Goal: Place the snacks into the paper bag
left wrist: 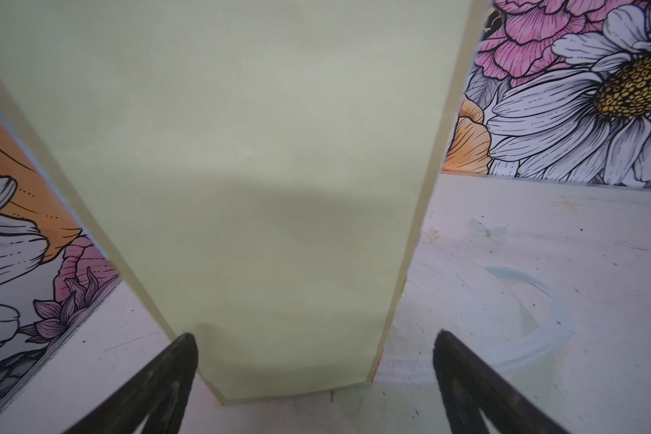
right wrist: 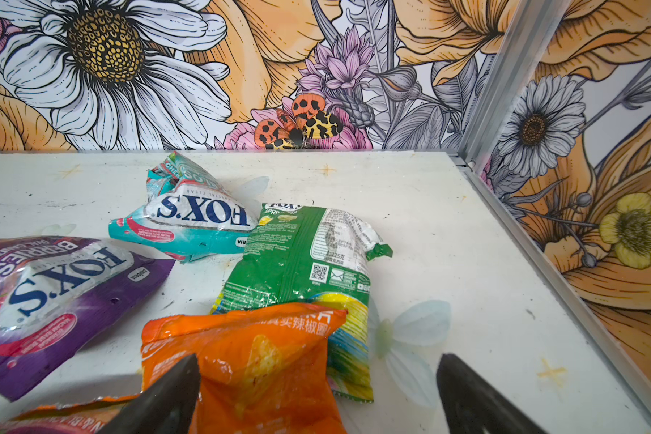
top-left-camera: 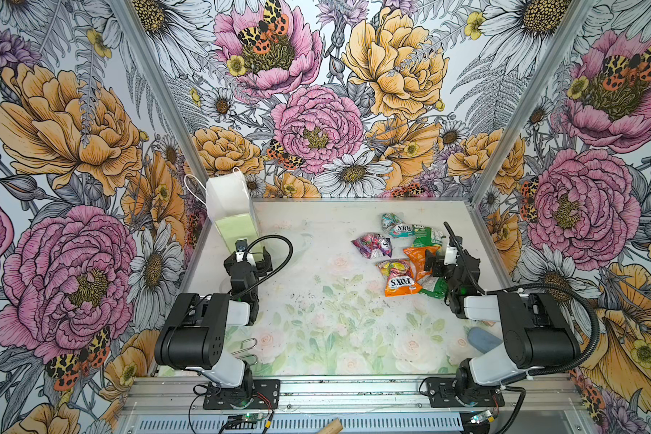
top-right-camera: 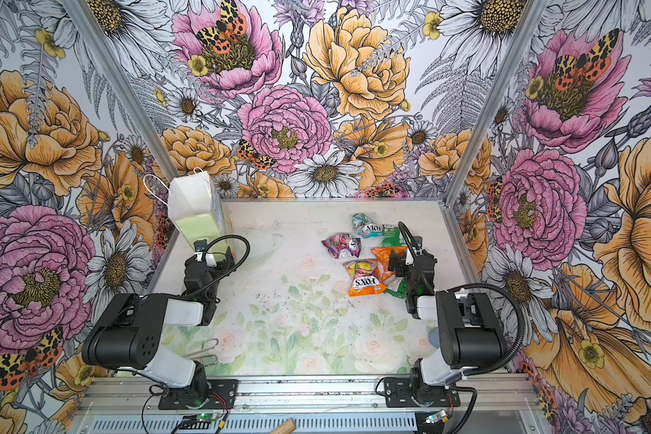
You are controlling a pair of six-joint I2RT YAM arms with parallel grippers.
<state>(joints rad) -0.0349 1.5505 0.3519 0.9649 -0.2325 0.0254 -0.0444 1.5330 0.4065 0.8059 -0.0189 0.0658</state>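
A: Jaws?
B: Right gripper [right wrist: 316, 360] spread wide, empty, tips either side of the orange packet [right wrist: 249, 360]. Left gripper [left wrist: 315, 335] also wide, empty, facing the foot of the paper bag [left wrist: 241, 188].
A: Bag where?
B: Upright in the far left corner of the table [top-left-camera: 354, 338]. Packets lie well apart from it, far right.
A: Step?
B: Looks like the approach to a pick, nothing gripped. Next: drop, close on orange, carry across to the bag mouth. Crinkly foil may slip.
A: Print?
B: "FOX'S" on the teal packet [right wrist: 192, 221] and purple packet [right wrist: 53, 293]; purple also "BERRIES". Green packet [right wrist: 301, 255] shows a QR code. Orange has Chinese characters.
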